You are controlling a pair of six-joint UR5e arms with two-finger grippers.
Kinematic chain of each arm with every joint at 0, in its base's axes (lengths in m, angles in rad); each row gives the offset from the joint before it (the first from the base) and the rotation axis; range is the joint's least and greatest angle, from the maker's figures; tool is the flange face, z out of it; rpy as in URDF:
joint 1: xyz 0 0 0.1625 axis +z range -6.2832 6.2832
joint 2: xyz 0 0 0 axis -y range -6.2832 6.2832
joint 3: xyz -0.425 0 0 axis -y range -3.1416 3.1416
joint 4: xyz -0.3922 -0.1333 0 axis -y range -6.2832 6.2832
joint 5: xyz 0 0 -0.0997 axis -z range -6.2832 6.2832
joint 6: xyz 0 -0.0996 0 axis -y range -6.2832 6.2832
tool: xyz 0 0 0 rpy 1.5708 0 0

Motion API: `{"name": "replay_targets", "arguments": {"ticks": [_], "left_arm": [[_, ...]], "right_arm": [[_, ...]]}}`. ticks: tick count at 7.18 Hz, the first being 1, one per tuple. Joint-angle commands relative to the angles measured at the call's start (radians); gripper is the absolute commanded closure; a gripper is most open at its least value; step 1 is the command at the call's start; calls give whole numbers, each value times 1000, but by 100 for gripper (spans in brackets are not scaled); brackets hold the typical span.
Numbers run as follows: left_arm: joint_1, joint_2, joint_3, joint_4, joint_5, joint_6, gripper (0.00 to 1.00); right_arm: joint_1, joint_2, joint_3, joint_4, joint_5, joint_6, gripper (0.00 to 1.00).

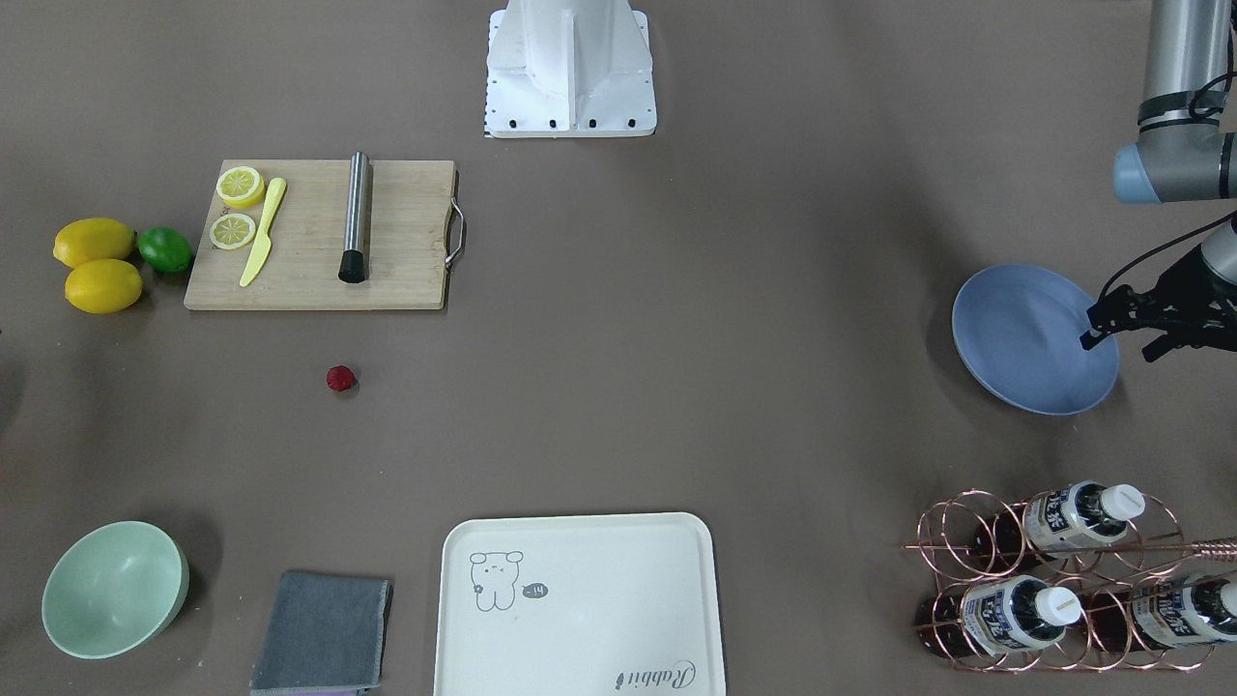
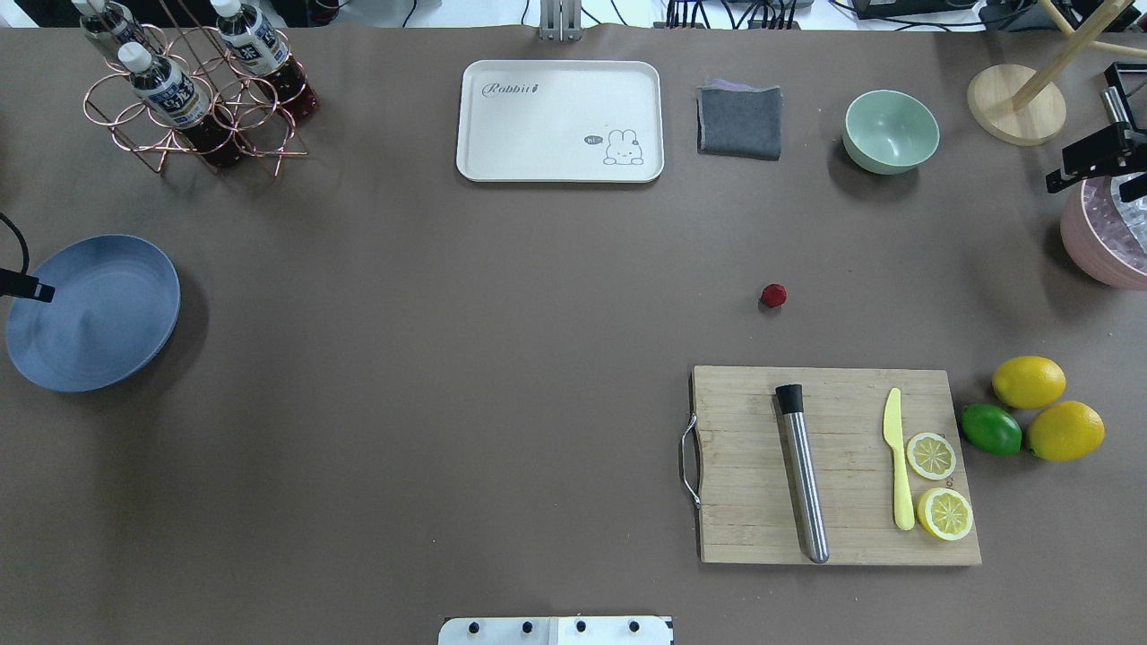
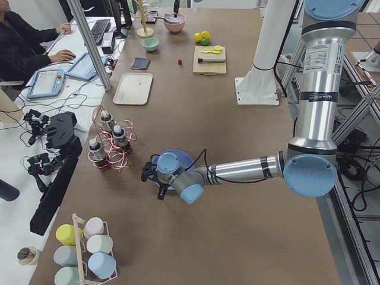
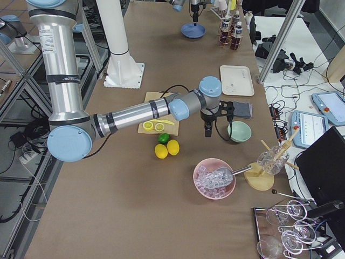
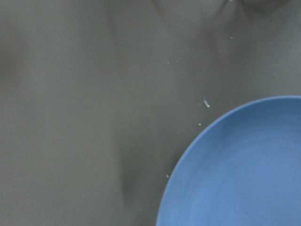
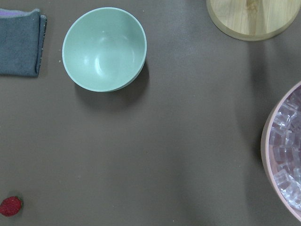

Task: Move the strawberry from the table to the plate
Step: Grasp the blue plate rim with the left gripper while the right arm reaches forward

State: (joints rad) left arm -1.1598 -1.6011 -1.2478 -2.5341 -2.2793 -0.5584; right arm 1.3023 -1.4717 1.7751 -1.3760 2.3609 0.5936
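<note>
The strawberry [image 1: 340, 378] is a small dark red lump lying alone on the brown table [image 1: 676, 367], just off the cutting board; it also shows as the strawberry [image 2: 773, 295] and at the lower left corner of the right wrist view [image 6: 10, 206]. The blue plate [image 1: 1024, 338] [image 2: 90, 313] sits empty at the table's far end on my left side. My left gripper [image 1: 1118, 346] hovers over the plate's rim, fingers apart and holding nothing. My right gripper [image 2: 1087, 190] hangs open over bare table beside the pink ice bowl [image 2: 1107, 246], far from the berry.
A wooden cutting board [image 2: 744, 502] carries a metal muddler, yellow knife and lemon slices; two lemons and a lime [image 2: 990, 428] lie beside it. A mint bowl [image 2: 890, 130], grey cloth [image 2: 739, 123], cream tray [image 2: 560, 90] and bottle rack [image 2: 193, 90] line the far edge.
</note>
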Motion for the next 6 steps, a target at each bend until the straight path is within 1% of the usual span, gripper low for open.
{"name": "replay_targets", "arguments": {"ticks": [1, 2, 3, 4, 6], "left_arm": [[21, 7, 2, -2, -2, 2, 3], [23, 9, 2, -2, -3, 2, 5], [25, 9, 4, -6, -3, 6, 62], [25, 12, 7, -23, -28, 2, 100], [25, 13, 8, -14, -110, -2, 100]], "right_arm": [[0, -1, 1, 0, 0, 0, 0], [2, -4, -3, 0, -8, 0, 0], [2, -2, -2, 0, -20, 0, 0], [2, -4, -2, 0, -22, 0, 0], [3, -2, 0, 0, -28, 0, 0]]}}
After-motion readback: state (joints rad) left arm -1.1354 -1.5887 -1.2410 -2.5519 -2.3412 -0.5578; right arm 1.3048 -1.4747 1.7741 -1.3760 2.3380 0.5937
